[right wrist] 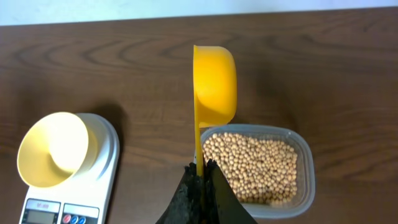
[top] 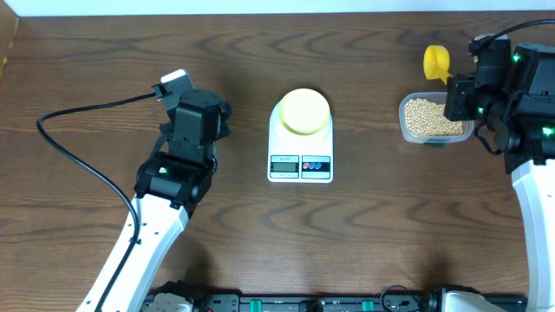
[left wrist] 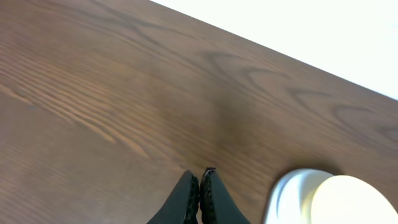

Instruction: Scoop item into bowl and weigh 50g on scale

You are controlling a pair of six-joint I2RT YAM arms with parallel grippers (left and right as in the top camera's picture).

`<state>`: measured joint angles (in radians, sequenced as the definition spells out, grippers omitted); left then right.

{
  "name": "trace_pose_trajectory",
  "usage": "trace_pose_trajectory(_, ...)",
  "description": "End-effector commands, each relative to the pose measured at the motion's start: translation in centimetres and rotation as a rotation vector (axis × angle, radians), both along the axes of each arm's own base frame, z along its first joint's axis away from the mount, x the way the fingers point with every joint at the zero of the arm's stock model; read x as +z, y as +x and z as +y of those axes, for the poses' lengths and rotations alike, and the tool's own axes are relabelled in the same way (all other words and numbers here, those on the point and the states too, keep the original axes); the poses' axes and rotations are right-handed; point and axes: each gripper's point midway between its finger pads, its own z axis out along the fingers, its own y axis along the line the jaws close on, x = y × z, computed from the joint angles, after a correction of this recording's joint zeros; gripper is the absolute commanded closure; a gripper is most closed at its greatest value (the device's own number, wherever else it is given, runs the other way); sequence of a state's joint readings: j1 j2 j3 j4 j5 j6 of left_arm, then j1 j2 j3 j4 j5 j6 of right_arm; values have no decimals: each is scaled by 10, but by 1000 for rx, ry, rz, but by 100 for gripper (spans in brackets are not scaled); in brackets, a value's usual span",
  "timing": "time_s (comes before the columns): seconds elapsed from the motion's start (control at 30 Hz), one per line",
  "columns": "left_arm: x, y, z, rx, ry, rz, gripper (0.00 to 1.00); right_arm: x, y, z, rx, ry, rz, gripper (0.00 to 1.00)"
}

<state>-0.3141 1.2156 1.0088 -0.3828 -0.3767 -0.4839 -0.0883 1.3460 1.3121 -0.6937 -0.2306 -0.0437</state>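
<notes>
Filling tub [right wrist: 306,171], beige beans [right wrist: 252,165]; right end effector [right wrist: 200,171] clamping scoop [right wrist: 214,81], left end effector [left wrist: 200,182] together.

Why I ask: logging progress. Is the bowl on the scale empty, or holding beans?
Empty. In the right wrist view the bowl on the scale shows only bare yellow inside; the visible beans lie in the clear tub.

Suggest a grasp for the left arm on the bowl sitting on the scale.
Pinch the bowl by its left rim, coming down from above, one finger inside and one outside. It sits upright and empty on the scale, shallow and probably too wide to span. That edge faces the left gripper, which is shut now.
</notes>
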Motion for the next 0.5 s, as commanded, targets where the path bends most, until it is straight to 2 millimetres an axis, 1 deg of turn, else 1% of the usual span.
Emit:
trace_pose_trajectory(0.0,5,3,-17,-67,-82,-13,93,11,7,-6,-20,-16,-41,99)
trace_pose_trajectory(0.07,2,1,-32,-141,-136,6,93,16,12,-12,-43,-44,-69,99)
trace_pose_trajectory(0.1,1,-1,-45,-201,-180,21,93,17,13,-12,-44,-49,-77,99)
trace_pose_trajectory(0.13,0,-2,-53,-240,-209,31,93,17,13,-12,-44,-48,-77,99)
trace_pose_trajectory(0.17,-1,-7,-69,-316,-265,52,93,17,13,-12,-43,-47,-75,99)
trace_pose_trajectory(0.2,-2,-11,-80,-367,-302,73,93,16,12,-12,-43,-46,-72,99)
trace_pose_trajectory(0.23,-6,-22,-94,-440,-358,118,93,16,12,-12,-42,-46,-70,99)
trace_pose_trajectory(0.27,-12,-36,-110,-521,-424,183,93,15,11,-11,-50,-36,-64,99)
trace_pose_trajectory(0.3,-16,-43,-116,-550,-445,216,93,14,11,-11,-56,-28,-60,99)
trace_pose_trajectory(0.37,-25,-52,-125,-617,-405,258,93,13,10,-11,-66,-15,-49,99)
trace_pose_trajectory(0.47,-37,-58,-144,-738,-318,279,93,12,9,-11,-85,8,-44,99)
